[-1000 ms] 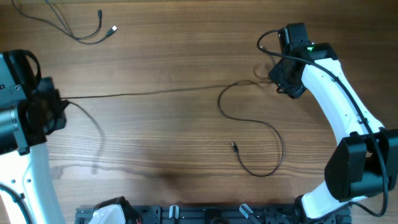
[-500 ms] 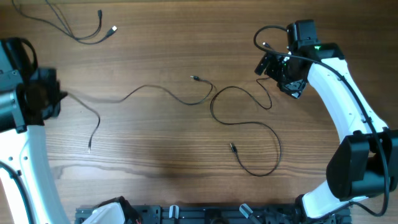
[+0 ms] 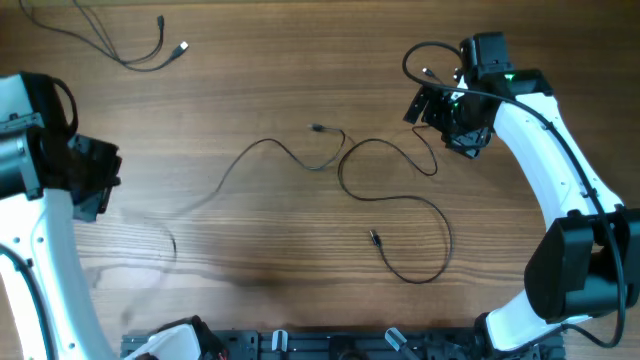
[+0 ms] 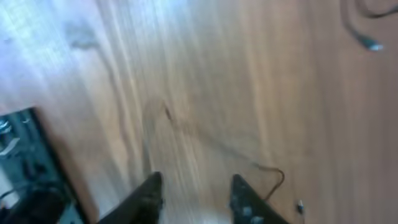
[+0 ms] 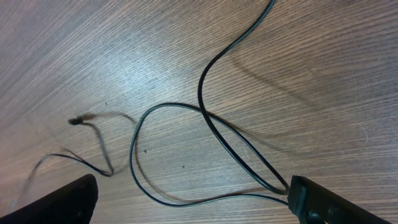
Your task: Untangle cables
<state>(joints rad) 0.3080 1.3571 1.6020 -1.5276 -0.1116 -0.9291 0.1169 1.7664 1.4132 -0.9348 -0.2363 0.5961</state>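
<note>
Two thin black cables lie slack on the wood. One cable [image 3: 262, 146] runs from a plug near the middle, dips, and trails left into a blurred stretch. The other cable [image 3: 440, 215] loops from beside my right gripper [image 3: 425, 105] down to a plug at the centre. In the right wrist view my right gripper [image 5: 193, 199] stands wide open, low over that looping cable [image 5: 205, 118], gripping nothing. My left gripper [image 3: 108, 175] is at the left edge. In the blurred left wrist view, my left gripper [image 4: 196, 186] is open over bare wood, with a cable end [image 4: 278, 180] ahead to the right.
A separate bundle of thin cords [image 3: 150, 52] with plugs lies at the far left corner. A black rail [image 3: 330, 345] runs along the table's near edge. The right arm's thick black cable [image 3: 425, 60] arcs above its wrist.
The cable that was stretched taut between both grippers is now slack on the table. My left gripper has opened and let its end go. The right gripper opened earlier and has barely moved.
</note>
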